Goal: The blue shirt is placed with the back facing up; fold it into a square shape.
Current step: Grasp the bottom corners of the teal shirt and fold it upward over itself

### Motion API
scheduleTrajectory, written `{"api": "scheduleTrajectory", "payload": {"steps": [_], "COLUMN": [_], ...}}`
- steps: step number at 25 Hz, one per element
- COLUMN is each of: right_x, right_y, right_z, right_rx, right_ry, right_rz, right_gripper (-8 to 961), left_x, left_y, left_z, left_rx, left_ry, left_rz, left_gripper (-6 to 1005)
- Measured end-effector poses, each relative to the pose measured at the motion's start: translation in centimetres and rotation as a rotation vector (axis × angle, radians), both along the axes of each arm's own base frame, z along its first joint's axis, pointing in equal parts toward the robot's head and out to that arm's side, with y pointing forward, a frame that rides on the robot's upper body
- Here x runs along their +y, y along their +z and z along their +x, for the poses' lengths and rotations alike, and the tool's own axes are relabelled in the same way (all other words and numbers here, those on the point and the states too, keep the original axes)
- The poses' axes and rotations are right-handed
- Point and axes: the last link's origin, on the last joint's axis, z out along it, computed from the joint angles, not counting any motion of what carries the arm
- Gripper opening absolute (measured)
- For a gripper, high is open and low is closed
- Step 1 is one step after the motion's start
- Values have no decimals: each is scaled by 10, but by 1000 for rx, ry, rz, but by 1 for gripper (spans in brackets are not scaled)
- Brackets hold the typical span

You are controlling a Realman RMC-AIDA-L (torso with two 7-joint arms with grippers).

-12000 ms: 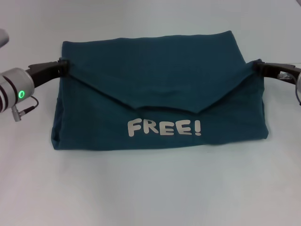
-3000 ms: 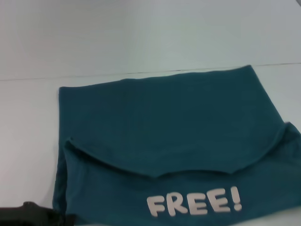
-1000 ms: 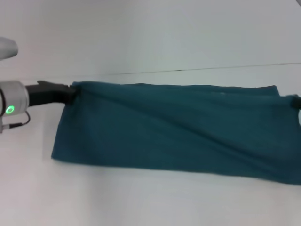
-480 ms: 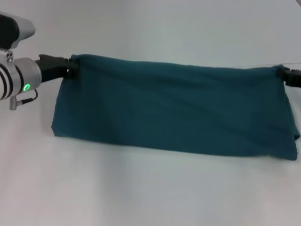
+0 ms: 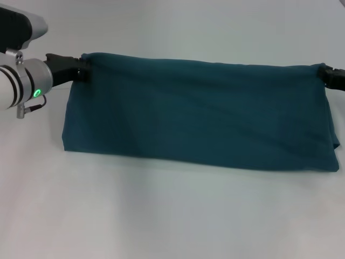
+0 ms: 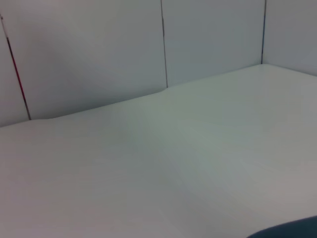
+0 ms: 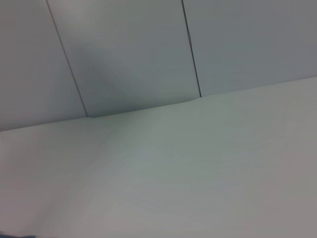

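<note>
The blue shirt (image 5: 199, 113) shows in the head view as a wide dark teal band stretched across the white table, its top edge raised and taut, its lower edge resting on the surface. Only plain fabric faces me. My left gripper (image 5: 82, 69) is shut on the shirt's upper left corner. At the far right edge of the view, my right gripper (image 5: 325, 73) is shut on the upper right corner. A sliver of the shirt (image 6: 292, 230) shows in the left wrist view.
The white table (image 5: 161, 216) spreads in front of the shirt and behind it. Both wrist views look over bare tabletop toward grey wall panels (image 6: 99, 49) at the table's far side.
Both grippers have carried the shirt's folded edge up and toward the far side, keeping hold of its corners. The cloth now hangs a little higher and more evenly stretched than half a second ago.
</note>
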Motion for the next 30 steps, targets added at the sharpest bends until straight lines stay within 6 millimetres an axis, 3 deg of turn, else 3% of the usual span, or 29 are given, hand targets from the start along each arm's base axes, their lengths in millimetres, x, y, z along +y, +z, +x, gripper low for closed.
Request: {"api": "scheduleTrajectory", "payload": {"steps": [16,24,30], "right_x": [10,19,27], "right_y": [-9,-24,-22], "right_z": [-3,-4,-12], "right_rx": [-25,-125,-120], "right_ry": [-16,-39,-45], "right_rz": [34,68,101], "right_gripper": [90,96,270], "left_x": [3,3,2], "left_y": [1,-10,-4], "left_z": [-1,-1,-8], "left_rx": [15,26,-22], "left_ry": [5,11,38], "left_rz": [37,111,148], "left_gripper": [110,136,272]}}
